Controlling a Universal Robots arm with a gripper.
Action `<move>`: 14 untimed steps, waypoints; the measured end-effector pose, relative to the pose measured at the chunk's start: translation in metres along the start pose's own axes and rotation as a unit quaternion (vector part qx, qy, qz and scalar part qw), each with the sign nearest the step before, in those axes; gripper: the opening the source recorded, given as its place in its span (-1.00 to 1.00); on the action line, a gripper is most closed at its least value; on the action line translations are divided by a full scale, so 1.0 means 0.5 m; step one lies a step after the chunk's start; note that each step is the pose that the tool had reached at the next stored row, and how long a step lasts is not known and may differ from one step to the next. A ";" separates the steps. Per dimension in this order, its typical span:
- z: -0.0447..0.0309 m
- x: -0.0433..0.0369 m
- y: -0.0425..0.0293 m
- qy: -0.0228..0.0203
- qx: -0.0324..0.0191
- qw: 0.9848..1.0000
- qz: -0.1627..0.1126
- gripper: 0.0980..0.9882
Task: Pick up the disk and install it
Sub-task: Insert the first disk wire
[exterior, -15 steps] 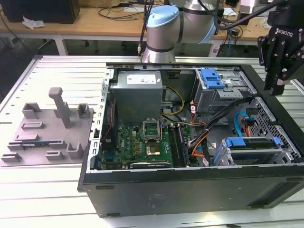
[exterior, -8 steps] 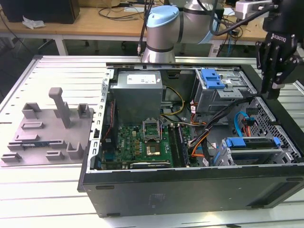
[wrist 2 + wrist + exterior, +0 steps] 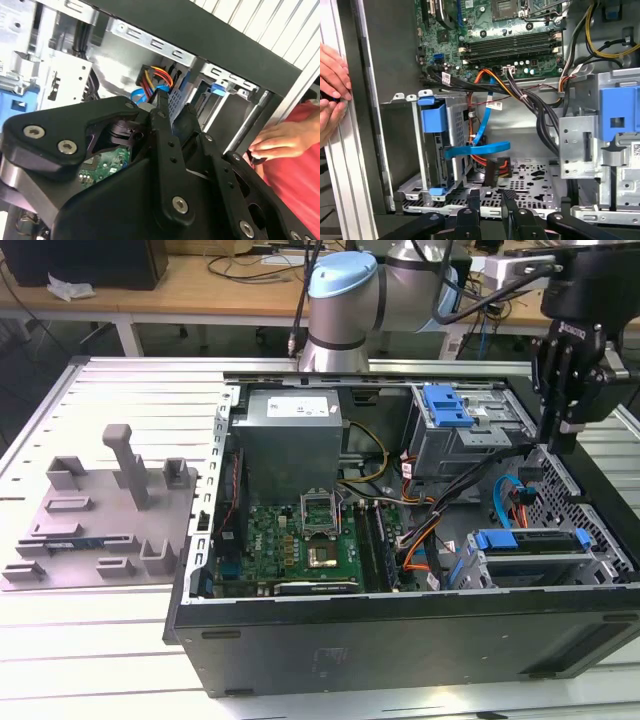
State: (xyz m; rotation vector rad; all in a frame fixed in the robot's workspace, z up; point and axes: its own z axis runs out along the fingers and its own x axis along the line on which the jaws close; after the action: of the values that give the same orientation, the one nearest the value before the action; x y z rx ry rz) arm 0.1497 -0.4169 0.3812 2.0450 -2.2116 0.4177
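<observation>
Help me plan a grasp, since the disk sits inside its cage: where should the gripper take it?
Probably by the blue bracket on the exposed edge of the disk, coming from the open side of the computer case; the metal cage covers its flat faces.

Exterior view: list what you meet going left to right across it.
Grey fixture → power supply → upper drive cage → gripper.

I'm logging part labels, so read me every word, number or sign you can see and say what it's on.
No text can be read.
White sticker on the power supply: too small.
White tag on the cables: too small.
Motherboard markings: too small.
</observation>
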 end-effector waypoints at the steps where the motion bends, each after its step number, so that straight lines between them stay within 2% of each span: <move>1: 0.000 -0.007 0.001 0.003 0.000 1.000 0.000 -0.52; 3: -0.001 -0.024 0.002 0.013 0.001 1.000 -0.001 -0.52; 4: -0.002 -0.033 0.003 0.020 0.002 1.000 -0.002 -0.52; 6: 0.001 -0.049 -0.003 0.040 0.002 0.999 -0.005 -0.52; 7: 0.003 -0.054 -0.005 0.045 0.002 0.999 -0.006 -0.52; 8: 0.008 -0.058 -0.006 0.047 0.002 0.999 -0.007 -0.52; 12: 0.021 -0.063 -0.004 0.048 0.002 0.999 -0.006 -0.52; 14: 0.032 -0.066 -0.001 0.049 -0.002 0.999 0.004 -0.52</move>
State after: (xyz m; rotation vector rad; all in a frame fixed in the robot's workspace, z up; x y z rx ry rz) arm 0.1548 -0.3893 0.3572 1.9691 -2.1633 0.5042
